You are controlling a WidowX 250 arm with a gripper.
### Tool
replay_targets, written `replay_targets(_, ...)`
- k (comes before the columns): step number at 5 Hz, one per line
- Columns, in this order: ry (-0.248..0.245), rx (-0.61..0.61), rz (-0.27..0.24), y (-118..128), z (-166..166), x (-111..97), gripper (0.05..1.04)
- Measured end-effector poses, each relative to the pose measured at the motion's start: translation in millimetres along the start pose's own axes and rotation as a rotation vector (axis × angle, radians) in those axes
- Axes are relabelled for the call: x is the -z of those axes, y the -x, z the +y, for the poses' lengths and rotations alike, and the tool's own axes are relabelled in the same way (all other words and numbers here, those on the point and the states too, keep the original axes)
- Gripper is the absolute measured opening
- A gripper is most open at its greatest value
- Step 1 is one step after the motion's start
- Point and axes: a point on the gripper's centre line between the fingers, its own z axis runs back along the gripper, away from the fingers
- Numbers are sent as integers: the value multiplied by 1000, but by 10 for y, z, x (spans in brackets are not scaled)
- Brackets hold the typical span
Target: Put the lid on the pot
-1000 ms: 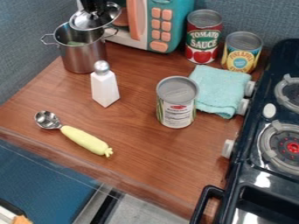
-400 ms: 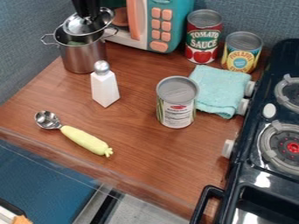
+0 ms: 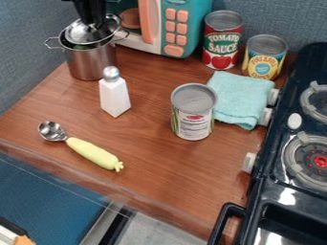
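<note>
My gripper hangs at the upper left, shut on the silver lid at its top centre. The metal pot with two side handles stands upright on the counter below it. Over the pot's mouth, the lid lies slightly tilted and a little to the right, its right edge reaching past the rim toward the right handle. A green item shows inside the pot under the lid's lower edge. Whether lid and rim touch, I cannot tell.
A white shaker stands just in front of the pot, and a toy microwave behind it to the right. Cans, a folded cloth, a yellow-handled scoop and the stove lie farther off.
The gripper and lid have moved left and down in the view, so that the lid covers more of the pot's mouth. Everything else keeps its place.
</note>
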Motion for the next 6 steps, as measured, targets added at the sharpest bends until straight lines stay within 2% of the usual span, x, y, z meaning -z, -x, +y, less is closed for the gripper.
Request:
replay_targets(2, -7, 8, 12, 41, 17, 85, 274)
replay_targets(3, -15, 12, 16, 52, 38, 100, 356)
replay_targets(5, -14, 17, 16, 54, 57, 106, 957)
replay_targets(6, -6, 16, 18, 59, 43, 106, 1015)
